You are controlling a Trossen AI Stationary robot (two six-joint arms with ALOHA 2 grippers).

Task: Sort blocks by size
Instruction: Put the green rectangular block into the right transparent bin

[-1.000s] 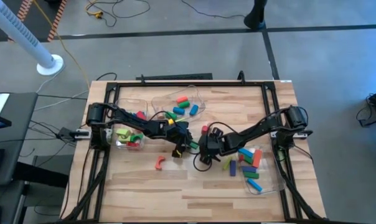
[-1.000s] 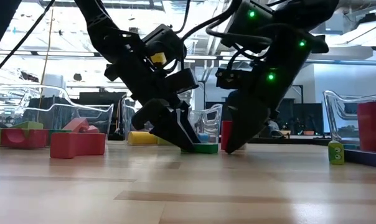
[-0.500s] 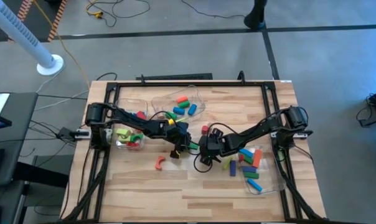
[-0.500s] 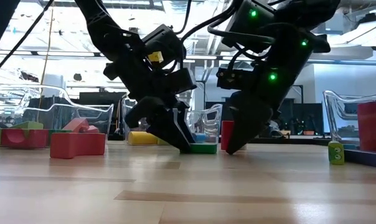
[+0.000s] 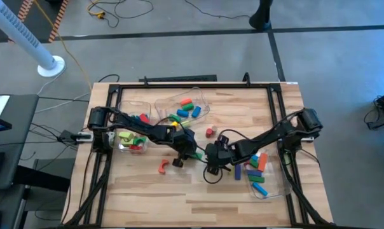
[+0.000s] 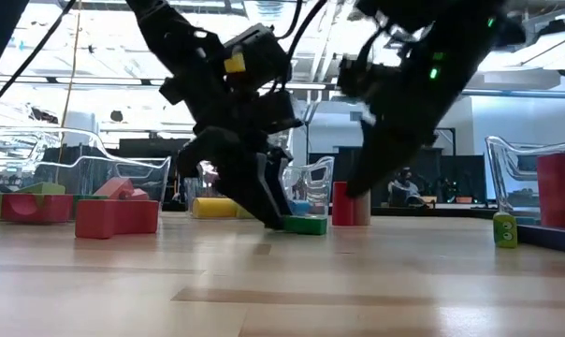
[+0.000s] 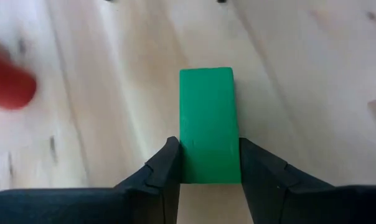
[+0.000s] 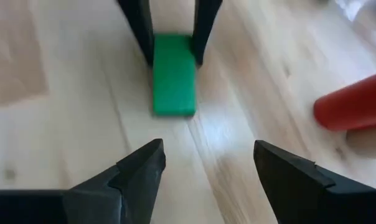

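Observation:
A flat green block (image 7: 206,118) lies on the wooden table near its middle, also in the low view (image 6: 307,225) and the right wrist view (image 8: 173,78). My left gripper (image 7: 209,146) is shut on it (image 5: 187,152). My right gripper (image 8: 210,158) hangs open above the table just to the block's right (image 5: 212,164), holding nothing. A red cylinder (image 5: 210,132) stands upright on its end a little farther back (image 6: 350,203). A red arch (image 5: 163,166) lies on the table nearer the front. My left gripper pinches the green block's two long sides (image 7: 206,171) between its two fingers (image 7: 169,162), at the end nearest the gripper. The fingers slant down from the table's left, and the block's length runs on ahead of them. The block lies flat on the table.
Three clear bins hold more blocks: one at the left (image 5: 131,140), one at the back (image 5: 184,108), one at the right (image 5: 259,173). Bare wood lies toward the near edge. Dark frame rails (image 5: 192,84) run round the table.
My left gripper's fingers have closed in on the green block, which has stayed on the table. My right gripper has risen off the table and drawn back from the red cylinder toward the near edge, still open; the cylinder stands where it was.

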